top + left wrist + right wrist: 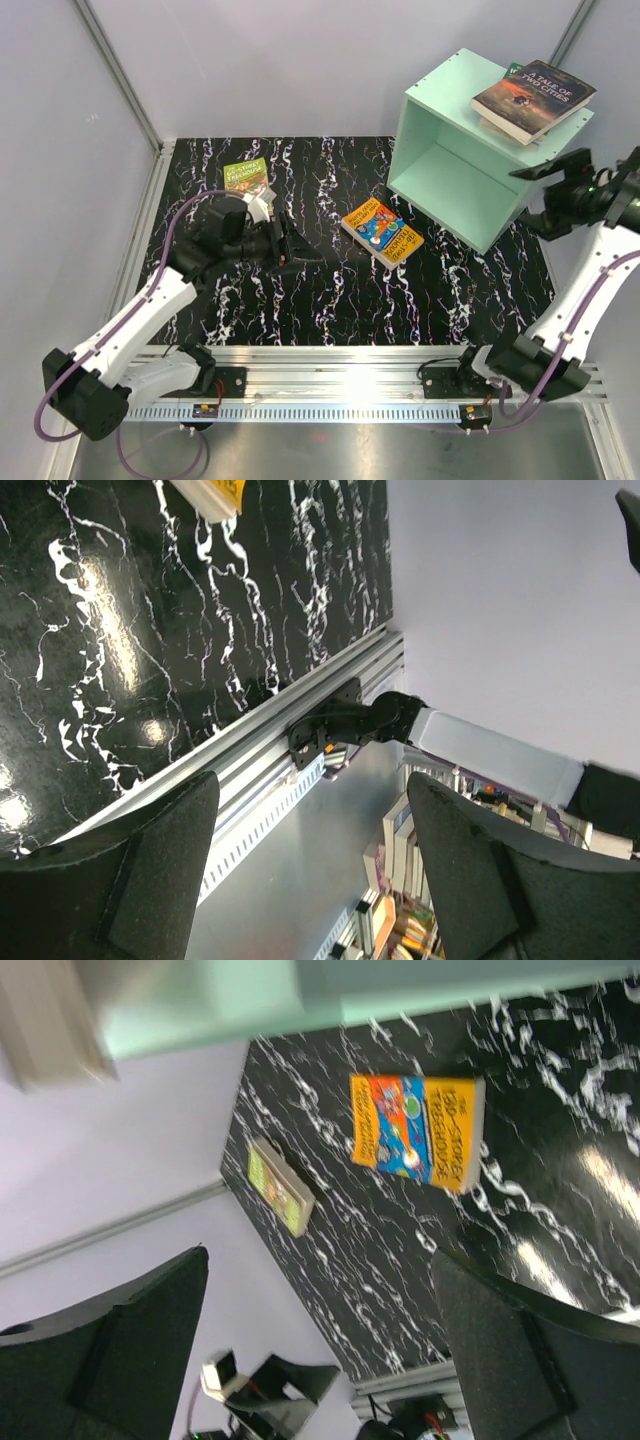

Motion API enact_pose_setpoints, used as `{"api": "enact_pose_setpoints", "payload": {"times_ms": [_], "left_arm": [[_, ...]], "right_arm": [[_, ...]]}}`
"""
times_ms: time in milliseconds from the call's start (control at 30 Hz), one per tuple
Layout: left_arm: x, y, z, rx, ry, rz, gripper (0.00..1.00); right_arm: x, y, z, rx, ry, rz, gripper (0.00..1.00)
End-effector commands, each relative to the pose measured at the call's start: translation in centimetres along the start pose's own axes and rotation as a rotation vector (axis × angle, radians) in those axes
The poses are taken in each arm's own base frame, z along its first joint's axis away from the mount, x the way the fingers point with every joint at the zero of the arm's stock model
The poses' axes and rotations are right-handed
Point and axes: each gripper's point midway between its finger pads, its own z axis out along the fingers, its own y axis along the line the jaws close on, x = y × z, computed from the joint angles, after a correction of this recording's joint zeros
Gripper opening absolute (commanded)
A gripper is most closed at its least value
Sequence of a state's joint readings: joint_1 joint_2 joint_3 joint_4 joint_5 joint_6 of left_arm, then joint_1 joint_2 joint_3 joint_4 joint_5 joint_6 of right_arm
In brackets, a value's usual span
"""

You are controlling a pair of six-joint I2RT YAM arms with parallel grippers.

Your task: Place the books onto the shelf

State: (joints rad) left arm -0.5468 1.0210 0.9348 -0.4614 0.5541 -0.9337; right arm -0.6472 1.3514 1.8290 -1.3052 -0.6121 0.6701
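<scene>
The mint-green shelf [455, 155] stands at the back right, its open face toward the table's middle. On its top lies a small stack of books with the dark "A Tale of Two Cities" [533, 96] uppermost. An orange-blue book [382, 232] [418, 1130] lies flat in front of the shelf. At the back left lies a lime-green book [246, 176] [280, 1186]. My left gripper [298, 258] [312, 815] is open and empty, high over the table between those two books. My right gripper [537, 196] [318, 1300] is open and empty, raised beside the shelf's right side.
The black marbled table [330, 300] ends at an aluminium rail [340, 365] along the near edge, where both arm bases sit. Pale walls close in the back and left. The shelf fills the top of the right wrist view.
</scene>
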Motion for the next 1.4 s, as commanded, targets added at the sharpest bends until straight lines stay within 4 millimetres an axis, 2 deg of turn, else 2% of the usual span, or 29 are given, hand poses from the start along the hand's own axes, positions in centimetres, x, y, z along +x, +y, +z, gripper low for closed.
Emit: {"api": "enact_pose_setpoints", "payload": {"times_ms": [0,33,67,100,133,200,233,300,333,533,633,667,700,733,767,800,933,1000,1033,1067,1100,1133,1167,1200,1233,1267,1300,1333,1367], "left_arm": [[-0.8,-2.4,0.1,0.076,0.022,0.074,0.78],[-1.1,-2.7,0.1,0.081,0.024,0.079,0.78],[-1.2,-2.5,0.4,0.074,0.029,0.076,0.78],[-1.3,-2.4,0.6,0.069,0.031,0.082,0.78],[-1.5,-2.5,0.7,0.068,0.031,0.086,0.78],[-1.5,-1.9,1.2,0.050,0.042,0.081,0.78],[-1.5,-1.7,1.4,0.045,0.046,0.076,0.77],[-1.4,-1.1,1.9,0.033,0.052,0.056,0.77],[-1.4,-0.9,2.0,0.031,0.051,0.050,0.77],[-0.7,0.9,2.8,0.009,0.064,-0.007,0.76],[-0.3,1.7,3.0,-0.010,0.066,-0.019,0.75],[-0.3,1.8,3.0,-0.013,0.065,-0.020,0.75],[-0.3,2.0,3.0,-0.020,0.064,-0.021,0.75],[-0.3,2.0,2.9,-0.021,0.062,-0.018,0.75],[-0.3,2.0,2.8,-0.032,0.062,-0.019,0.75],[-0.3,2.0,2.7,-0.036,0.060,-0.011,0.75],[-0.5,1.7,1.4,-0.074,0.041,0.020,0.75],[-0.4,1.8,0.7,-0.090,0.024,0.038,0.75],[-0.2,2.0,0.4,-0.104,0.023,0.036,0.75],[0.2,2.6,0.2,-0.118,0.025,0.032,0.75],[0.3,2.9,0.0,-0.131,0.016,0.027,0.75],[0.6,2.8,-0.6,-0.129,0.009,0.027,0.75],[1.0,3.3,-0.7,-0.140,0.012,0.018,0.75],[1.2,3.6,-0.9,-0.148,0.000,0.009,0.75],[1.5,3.6,-1.5,-0.148,-0.008,0.008,0.75],[1.6,3.7,-1.8,-0.152,-0.016,0.006,0.75],[1.8,4.2,-1.9,-0.168,-0.026,-0.006,0.75],[2.0,4.4,-2.4,-0.174,-0.035,-0.007,0.75],[2.2,4.6,-2.6,-0.182,-0.040,-0.010,0.75]], "right_arm": [[3.8,-1.2,-0.9,-0.003,0.015,-0.015,1.00],[5.5,-2.8,-0.2,0.015,0.069,0.010,1.00],[6.9,-3.1,-0.3,0.000,0.104,0.013,1.00],[8.9,-3.1,-1.4,-0.034,0.112,-0.012,1.00],[10.5,-4.8,-0.6,-0.016,0.163,0.023,1.00],[13.3,-5.5,-1.6,-0.064,0.187,0.034,1.00],[14.5,-7.0,-0.9,-0.048,0.223,0.076,1.00],[15.9,-7.3,-1.1,-0.090,0.224,0.099,1.00],[16.4,-8.2,-0.5,-0.080,0.245,0.123,1.00],[16.6,-8.9,2.4,-0.060,0.282,0.094,1.00],[18.3,-7.9,5.0,0.004,0.334,-0.024,1.00],[20.7,-7.5,5.7,0.041,0.363,-0.147,1.00],[21.6,-7.7,7.4,0.117,0.378,-0.193,1.00],[22.3,-6.0,7.6,0.111,0.368,-0.259,1.00],[22.5,-6.5,9.6,0.189,0.351,-0.301,1.00],[23.5,-6.1,10.1,0.199,0.367,-0.338,1.00],[23.1,-4.8,13.7,0.195,0.336,-0.375,1.00],[22.8,-5.5,16.2,0.259,0.328,-0.426,1.00],[22.4,-4.3,16.8,0.248,0.317,-0.447,1.00],[22.0,-4.5,17.7,0.277,0.306,-0.484,1.00],[22.0,-5.2,19.5,0.328,0.314,-0.500,1.00],[21.3,-3.8,20.0,0.321,0.288,-0.525,1.00],[20.9,-4.5,21.9,0.372,0.282,-0.555,1.00],[20.6,-4.0,22.6,0.377,0.272,-0.572,1.00],[20.1,-1.8,23.2,0.344,0.249,-0.584,1.00],[19.5,-1.8,23.8,0.370,0.235,-0.611,1.00],[19.4,-2.5,25.6,0.415,0.244,-0.625,1.00],[18.7,-0.9,26.1,0.395,0.218,-0.631,1.00],[17.8,-1.6,26.8,0.435,0.214,-0.631,1.00]]}}
